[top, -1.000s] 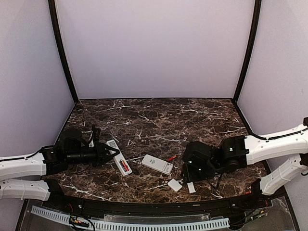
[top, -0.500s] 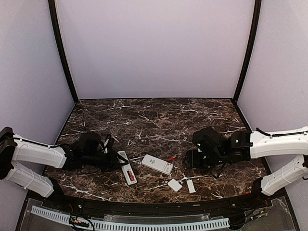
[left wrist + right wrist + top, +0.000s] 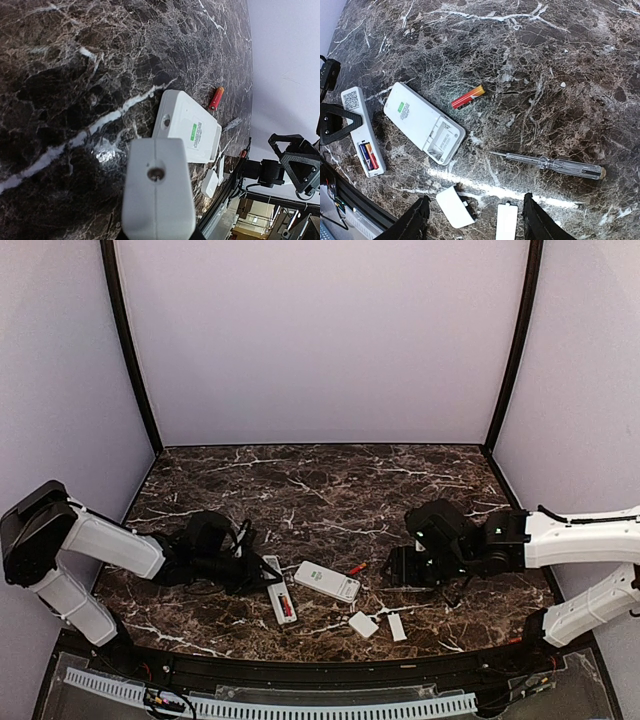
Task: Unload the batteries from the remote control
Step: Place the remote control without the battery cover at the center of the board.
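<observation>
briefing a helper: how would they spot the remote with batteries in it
Two white remotes lie near the marble table's front edge. It is the slimmer remote, in the left gripper: its open bay shows batteries; the wider remote's is empty.

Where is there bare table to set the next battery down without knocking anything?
Bare: the whole far half of the table, from the back wall down to the loose red battery. Crowded: the near centre, where narrow remote, wide remote, screwdriver and two white covers sit.
</observation>
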You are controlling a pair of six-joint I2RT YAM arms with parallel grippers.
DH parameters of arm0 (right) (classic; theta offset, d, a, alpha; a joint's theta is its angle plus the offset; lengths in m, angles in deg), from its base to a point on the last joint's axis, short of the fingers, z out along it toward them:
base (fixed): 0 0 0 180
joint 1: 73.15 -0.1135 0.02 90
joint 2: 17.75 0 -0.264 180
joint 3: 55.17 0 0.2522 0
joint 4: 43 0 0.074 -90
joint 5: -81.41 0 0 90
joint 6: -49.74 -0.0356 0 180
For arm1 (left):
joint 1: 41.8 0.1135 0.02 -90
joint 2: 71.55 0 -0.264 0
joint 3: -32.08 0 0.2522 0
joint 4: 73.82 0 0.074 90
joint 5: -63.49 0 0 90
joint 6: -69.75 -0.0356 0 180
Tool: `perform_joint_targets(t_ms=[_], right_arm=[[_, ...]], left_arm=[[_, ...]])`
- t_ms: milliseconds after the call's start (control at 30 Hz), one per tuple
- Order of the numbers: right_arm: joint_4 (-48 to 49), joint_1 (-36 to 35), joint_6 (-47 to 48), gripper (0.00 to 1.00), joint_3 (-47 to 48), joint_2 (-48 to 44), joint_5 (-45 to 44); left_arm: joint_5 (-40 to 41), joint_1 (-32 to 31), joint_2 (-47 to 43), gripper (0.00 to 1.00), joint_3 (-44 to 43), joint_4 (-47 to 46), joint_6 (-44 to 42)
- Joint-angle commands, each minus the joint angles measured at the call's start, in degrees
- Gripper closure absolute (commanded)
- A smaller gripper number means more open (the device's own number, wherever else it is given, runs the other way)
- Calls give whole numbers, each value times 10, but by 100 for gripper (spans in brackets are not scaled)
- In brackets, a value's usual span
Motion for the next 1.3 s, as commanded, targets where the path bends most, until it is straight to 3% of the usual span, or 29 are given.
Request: perform_joint_targets(t_ms=[0,633,1267], right_arm=[[15,5,-1,38,-11,-10,3],[17,5,-7,38,-7,-7,10],[17,6,-14,38,-11,-11,9]], left_arm=[[-16,2,17,92,-21,-12,-15],[-18,2,70,79,-50,-2,-33],[6,2,67,64,-69,60,-63]])
